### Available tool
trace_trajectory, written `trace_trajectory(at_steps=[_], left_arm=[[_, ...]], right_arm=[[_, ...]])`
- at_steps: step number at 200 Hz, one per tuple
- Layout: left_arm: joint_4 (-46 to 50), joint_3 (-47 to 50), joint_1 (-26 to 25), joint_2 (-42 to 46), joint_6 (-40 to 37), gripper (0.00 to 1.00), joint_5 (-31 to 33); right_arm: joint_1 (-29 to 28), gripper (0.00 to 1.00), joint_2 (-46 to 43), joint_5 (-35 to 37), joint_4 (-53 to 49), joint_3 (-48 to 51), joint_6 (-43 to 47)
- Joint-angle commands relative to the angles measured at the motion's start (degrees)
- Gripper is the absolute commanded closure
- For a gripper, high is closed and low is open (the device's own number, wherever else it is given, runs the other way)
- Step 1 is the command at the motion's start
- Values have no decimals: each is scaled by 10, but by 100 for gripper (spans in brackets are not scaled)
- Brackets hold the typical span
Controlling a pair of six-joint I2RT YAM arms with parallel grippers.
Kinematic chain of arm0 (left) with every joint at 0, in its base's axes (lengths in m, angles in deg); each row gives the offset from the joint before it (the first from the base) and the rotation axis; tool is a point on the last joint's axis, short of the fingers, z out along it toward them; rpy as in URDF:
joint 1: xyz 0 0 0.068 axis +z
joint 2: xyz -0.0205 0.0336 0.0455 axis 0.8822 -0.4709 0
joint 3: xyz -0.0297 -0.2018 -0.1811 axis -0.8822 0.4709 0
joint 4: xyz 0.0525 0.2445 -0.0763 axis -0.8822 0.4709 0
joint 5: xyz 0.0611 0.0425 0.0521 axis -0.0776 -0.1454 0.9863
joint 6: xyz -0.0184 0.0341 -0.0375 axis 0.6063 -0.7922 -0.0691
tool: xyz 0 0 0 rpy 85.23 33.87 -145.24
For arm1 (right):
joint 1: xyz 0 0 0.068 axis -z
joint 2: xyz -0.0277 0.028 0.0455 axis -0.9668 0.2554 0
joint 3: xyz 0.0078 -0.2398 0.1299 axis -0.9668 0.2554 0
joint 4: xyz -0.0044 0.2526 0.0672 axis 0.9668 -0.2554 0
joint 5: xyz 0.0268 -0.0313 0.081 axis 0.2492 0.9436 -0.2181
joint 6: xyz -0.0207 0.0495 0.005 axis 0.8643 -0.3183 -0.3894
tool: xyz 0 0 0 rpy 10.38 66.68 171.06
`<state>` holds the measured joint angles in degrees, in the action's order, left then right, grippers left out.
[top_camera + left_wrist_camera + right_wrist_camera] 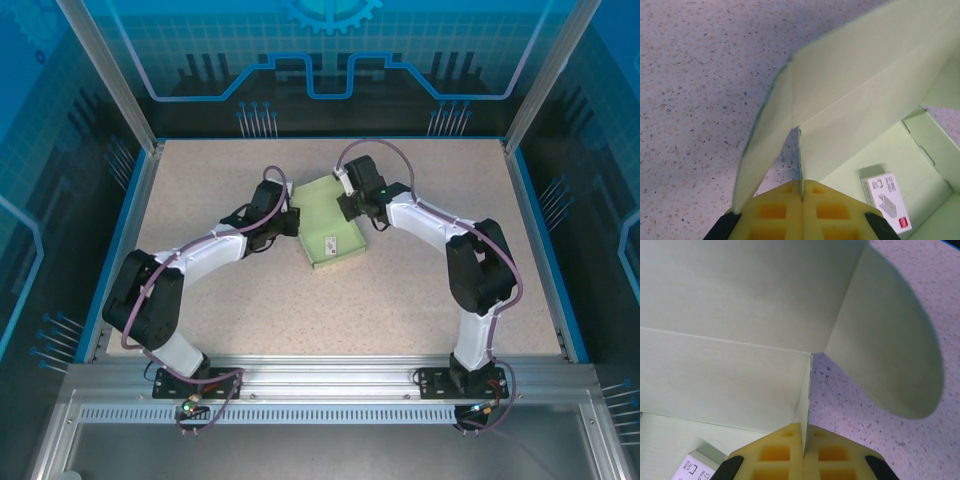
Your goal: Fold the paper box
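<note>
- the paper box (328,222) is pale mint green, matte and unprinted, a shallow open tray with thin creased walls; it sits on the speckled table (400,300), between the two grippers, its long side running slantwise.
- in the left wrist view the paper box (865,85) shows a tall panel standing up, with a narrow flap bent outward at its corner; in the right wrist view the paper box (740,305) shows a wide panel with one crease across it and a rounded flap turned out over the table.
- the left gripper (290,222) is at the box's left wall, its arm bent low and reaching in from that side; the yellow pads (780,210) are pressed together on the thin wall edge (paper pinched between them).
- the right gripper (350,205) is at the box's far right corner, its arm arched over from that side; the right gripper (804,429) is closed on the wall edge in the same way.
- counted: one box, two arms, two grippers, and one small white carton (887,200) lying on the box's floor.
</note>
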<state>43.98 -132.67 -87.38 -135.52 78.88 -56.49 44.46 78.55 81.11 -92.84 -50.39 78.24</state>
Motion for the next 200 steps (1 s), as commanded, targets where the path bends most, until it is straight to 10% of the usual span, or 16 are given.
trace_trajectory(at_steps=[1, 200], left_arm=[[-28, -28, -12, -13, 47, 95, 36], [-287, 37, -134, -66, 77, 100, 278]], right_arm=[[-25, 100, -24, 68, -3, 14, -71], [-48, 100, -55, 100, 301, 181, -174]])
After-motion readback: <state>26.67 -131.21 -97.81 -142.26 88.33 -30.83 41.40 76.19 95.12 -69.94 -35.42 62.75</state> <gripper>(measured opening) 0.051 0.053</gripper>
